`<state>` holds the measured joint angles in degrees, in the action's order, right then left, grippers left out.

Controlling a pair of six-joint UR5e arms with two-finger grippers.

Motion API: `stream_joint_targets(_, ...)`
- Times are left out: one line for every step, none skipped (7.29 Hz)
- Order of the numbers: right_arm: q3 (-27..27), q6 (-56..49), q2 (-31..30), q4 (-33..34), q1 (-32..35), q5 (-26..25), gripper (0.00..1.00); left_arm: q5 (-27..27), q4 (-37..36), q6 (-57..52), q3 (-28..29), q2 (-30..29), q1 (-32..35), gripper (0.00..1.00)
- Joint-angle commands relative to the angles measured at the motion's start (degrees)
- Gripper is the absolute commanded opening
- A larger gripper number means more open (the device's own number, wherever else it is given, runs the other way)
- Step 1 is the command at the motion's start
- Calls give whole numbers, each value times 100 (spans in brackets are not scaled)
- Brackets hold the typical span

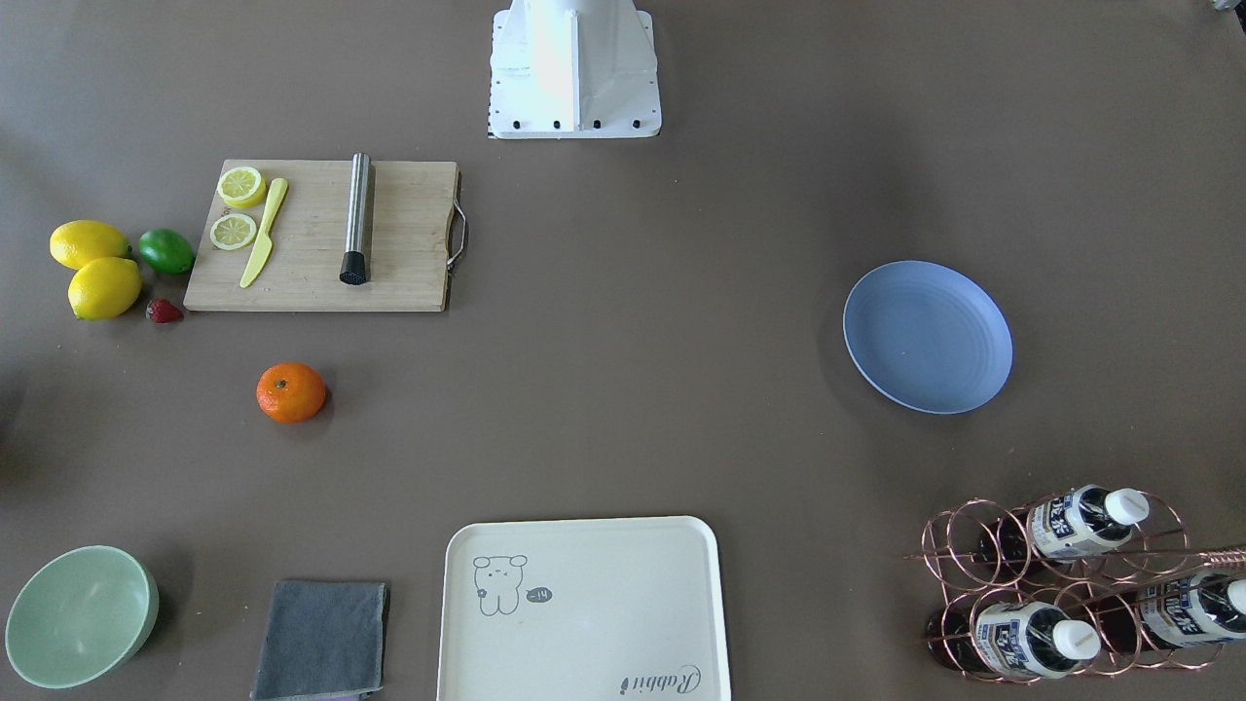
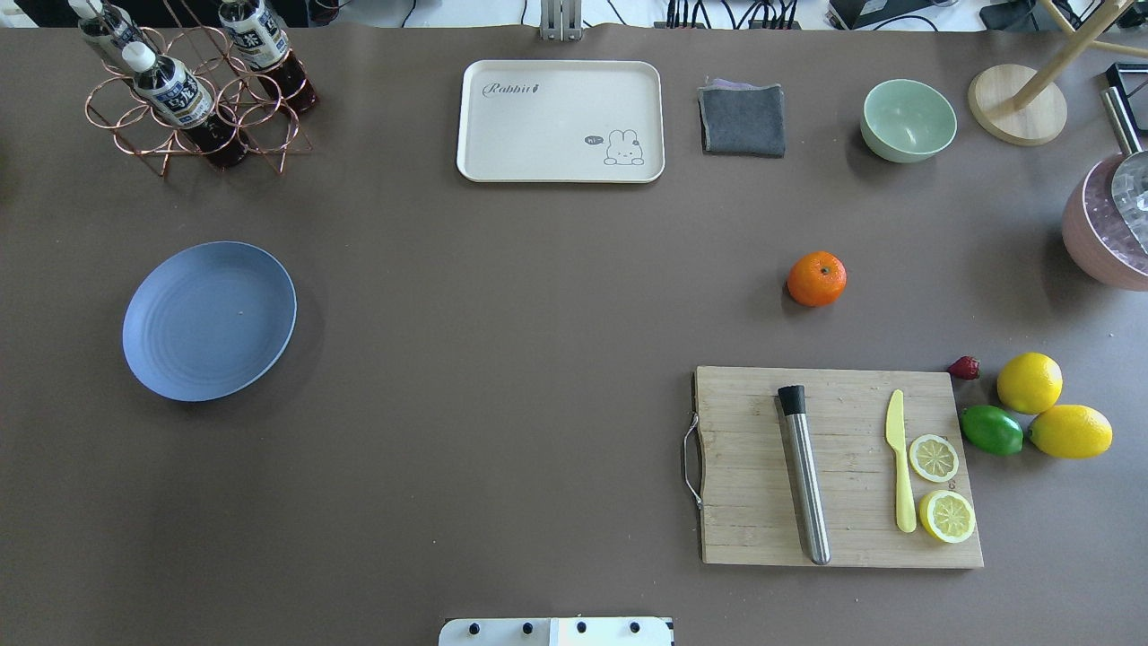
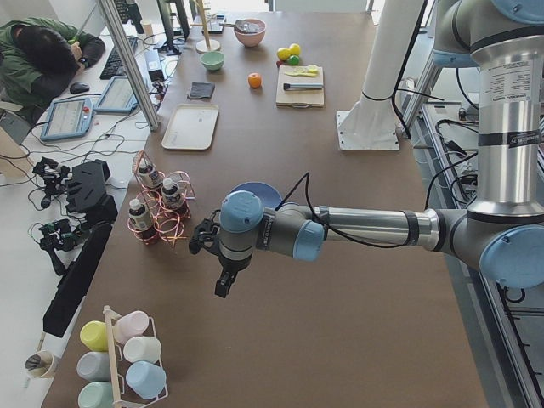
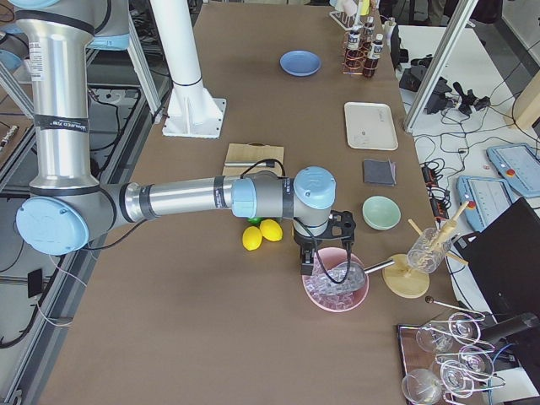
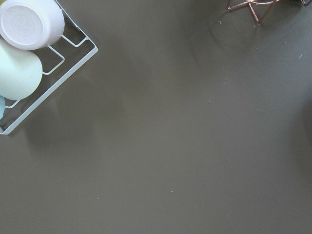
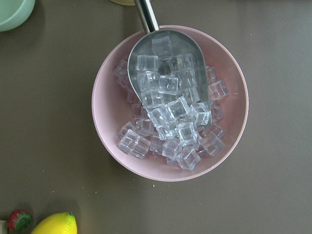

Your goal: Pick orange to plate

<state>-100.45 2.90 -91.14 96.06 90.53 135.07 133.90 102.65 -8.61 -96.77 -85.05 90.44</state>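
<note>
The orange (image 1: 290, 392) lies alone on the brown table in front of the cutting board; it also shows in the overhead view (image 2: 816, 279) and far off in the left side view (image 3: 254, 80). The periwinkle-blue plate (image 1: 927, 337) sits empty on the opposite half of the table (image 2: 209, 320). My left gripper (image 3: 223, 285) hangs beyond the plate's end of the table, near the bottle rack; I cannot tell whether it is open or shut. My right gripper (image 4: 309, 263) hovers over a pink ice bowl, far from the orange; I cannot tell its state either.
A wooden cutting board (image 2: 839, 467) carries a steel muddler, a yellow knife and lemon slices. Two lemons (image 2: 1049, 408), a lime and a strawberry lie beside it. Also here: cream tray (image 2: 560, 121), grey cloth, green bowl (image 2: 908, 119), bottle rack (image 2: 193, 90), pink ice bowl (image 6: 169, 103), cup rack (image 5: 29, 48).
</note>
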Motion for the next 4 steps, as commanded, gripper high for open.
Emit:
stream_joint_targets(-1, 0, 0, 0, 0, 2, 100, 22, 18, -9, -9, -12, 0, 98)
stream_joint_targets(-10, -9, 0, 0, 0, 2, 100, 39, 27, -26, -18, -20, 9, 98)
stream_joint_targets(-10, -9, 8, 0, 0, -7, 100, 40, 27, -52, -166, -55, 0, 98)
stream_joint_targets(-36, 0, 8, 0, 0, 2, 100, 40, 79, -27, -150, -116, -17, 98)
